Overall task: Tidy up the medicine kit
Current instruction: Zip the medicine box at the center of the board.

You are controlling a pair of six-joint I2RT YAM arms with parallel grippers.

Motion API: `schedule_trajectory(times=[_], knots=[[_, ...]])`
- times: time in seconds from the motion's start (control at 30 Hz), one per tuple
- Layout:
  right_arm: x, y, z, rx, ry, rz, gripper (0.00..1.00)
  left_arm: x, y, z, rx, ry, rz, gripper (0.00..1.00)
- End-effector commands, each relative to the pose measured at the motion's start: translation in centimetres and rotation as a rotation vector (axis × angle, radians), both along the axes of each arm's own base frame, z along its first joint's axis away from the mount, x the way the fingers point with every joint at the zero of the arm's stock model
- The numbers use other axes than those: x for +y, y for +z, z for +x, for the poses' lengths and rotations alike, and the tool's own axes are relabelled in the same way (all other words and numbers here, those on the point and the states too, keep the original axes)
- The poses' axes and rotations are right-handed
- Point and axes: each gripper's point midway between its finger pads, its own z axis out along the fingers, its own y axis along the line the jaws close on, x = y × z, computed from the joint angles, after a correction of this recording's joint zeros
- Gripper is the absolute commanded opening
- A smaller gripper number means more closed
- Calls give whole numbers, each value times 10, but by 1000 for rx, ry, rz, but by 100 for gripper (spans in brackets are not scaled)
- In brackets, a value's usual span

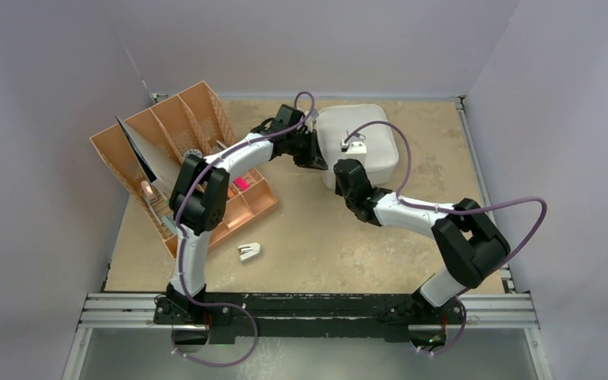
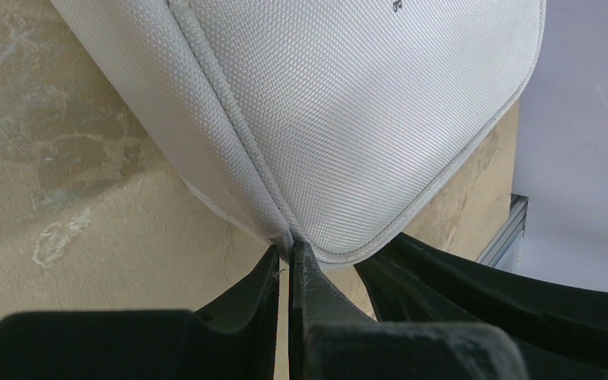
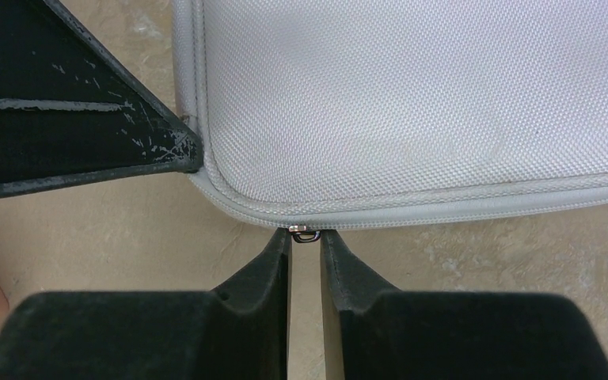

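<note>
Tally, all three views:
- 1 × medicine kit [image 1: 360, 142], upper centre of the overhead frame.
- 1 × zipper pull [image 3: 305, 235], metal, at the kit's lower seam in the right wrist view.
- 2 × arms: left arm [image 1: 206, 186], right arm [image 1: 412, 214].
- 2 × grippers: left gripper [image 2: 287, 255], right gripper [image 3: 305, 241]. Two fingers each, four in all.
- 2 × purple cables [image 1: 522, 200], one per arm.
- 1 × tan-orange organizer, left of the overhead frame: slotted rack [image 1: 170, 127] and divided tray [image 1: 245, 202] in one piece. Slot count not readable.
- 1 × pink item [image 1: 241, 184] in the tray.
- 1 × dark flat sheet [image 1: 136, 150] standing in the rack.
- 1 × small white object [image 1: 248, 252], lower centre, on the tabletop [image 1: 324, 245].
</note>
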Motion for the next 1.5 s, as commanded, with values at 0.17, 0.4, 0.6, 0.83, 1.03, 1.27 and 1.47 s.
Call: schedule_trajectory(times=[0.17, 0.4, 0.6, 0.83, 1.03, 1.27, 1.47], knots=[[-37, 10, 5, -62, -114, 13, 0, 45, -61, -17, 92, 22, 246, 0], [-57, 6, -1, -50, -152, 49, 0, 46, -63, -16, 93, 26, 253, 0], [-78, 5, 0, -51, -191, 60, 0, 47, -64, -16, 94, 29, 257, 0], [-91, 4, 5, -51, -165, 92, 0, 47, -62, -15, 91, 30, 259, 0], [-63, 19, -2, -58, 49, 150, 10, 44, -58, -14, 86, 30, 244, 0], [-38, 15, -20, -10, 285, 127, 35, 43, -55, -13, 77, 26, 241, 0], [-19, 8, -16, 17, 352, 184, 54, 46, -51, -10, 65, 14, 255, 0]])
